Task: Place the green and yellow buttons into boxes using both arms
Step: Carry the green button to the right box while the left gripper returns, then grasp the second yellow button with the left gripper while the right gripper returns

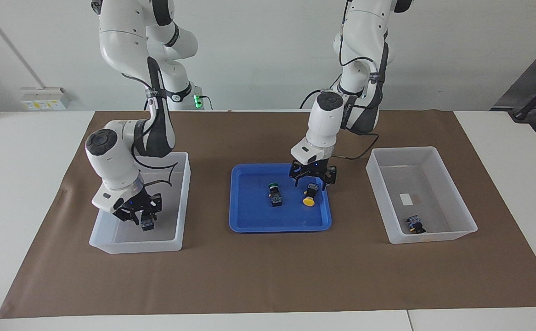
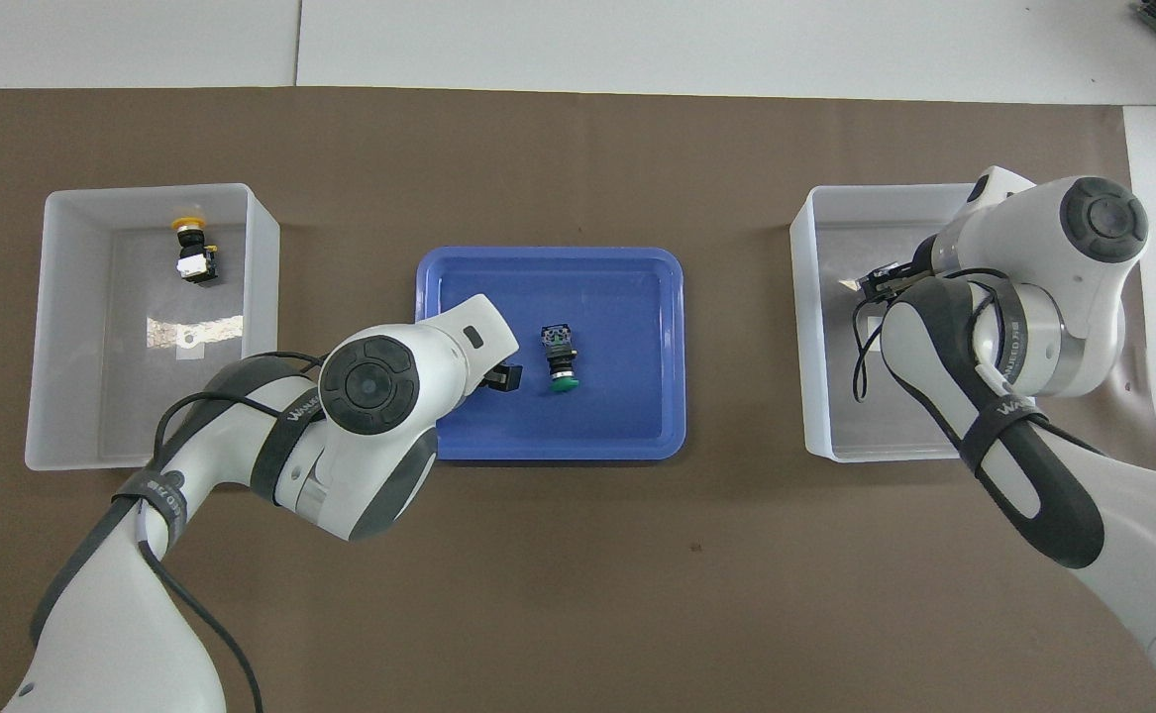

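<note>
While left hand (image 1: 313,178) hangs spread over it, yellow button (image 1: 310,196) lies cap away from robots.

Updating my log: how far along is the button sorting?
One yellow button lies in the left arm's box. The right hand is in the other box, a button at its tips. The left hand, open, is over the tray's yellow button; its green button waits.

Count: 2 yellow-capped buttons (image 1: 309,201) (image 2: 190,250), 1 green-capped button (image 1: 274,194), 1 more button (image 1: 147,224) with its cap hidden, 2 translucent boxes (image 1: 183,202) (image 1: 451,193), 1 blue tray (image 1: 249,225), 2 arms (image 1: 111,161) (image 1: 325,119).
</note>
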